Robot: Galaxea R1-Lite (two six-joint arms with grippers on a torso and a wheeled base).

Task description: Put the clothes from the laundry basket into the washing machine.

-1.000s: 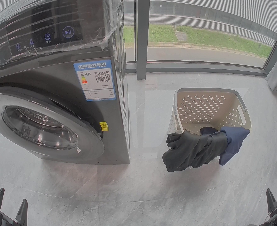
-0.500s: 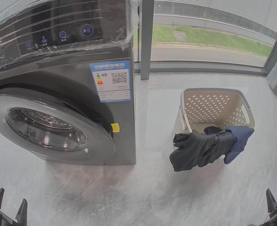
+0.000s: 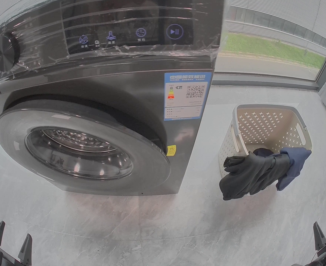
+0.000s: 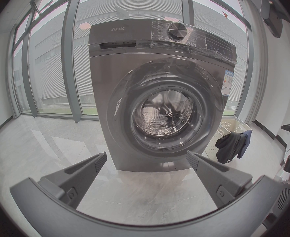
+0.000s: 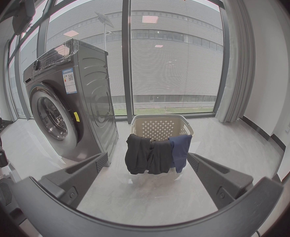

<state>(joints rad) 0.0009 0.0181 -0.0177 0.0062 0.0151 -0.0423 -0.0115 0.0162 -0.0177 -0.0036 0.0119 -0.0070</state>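
The washing machine (image 3: 96, 93) stands with its round door (image 3: 81, 152) shut, so I judge it must be opened before any loading. Just to the right of the machine sits the laundry basket (image 3: 270, 108). A black garment (image 3: 251, 172) and a blue garment (image 3: 296, 159) hang over its near rim (handy for a grab from the front).

The left gripper (image 4: 145, 154) hangs low in front of the machine, fingers apart and empty. The right gripper (image 5: 146, 155), likewise spread and empty, faces the basket.

Plastic film covers the control panel (image 3: 129, 30), probably factory wrap. An energy label (image 3: 185, 96) with a square code sits on the machine's front, and a small yellow sticker (image 3: 171, 150) sits below it. I leave their print unread.
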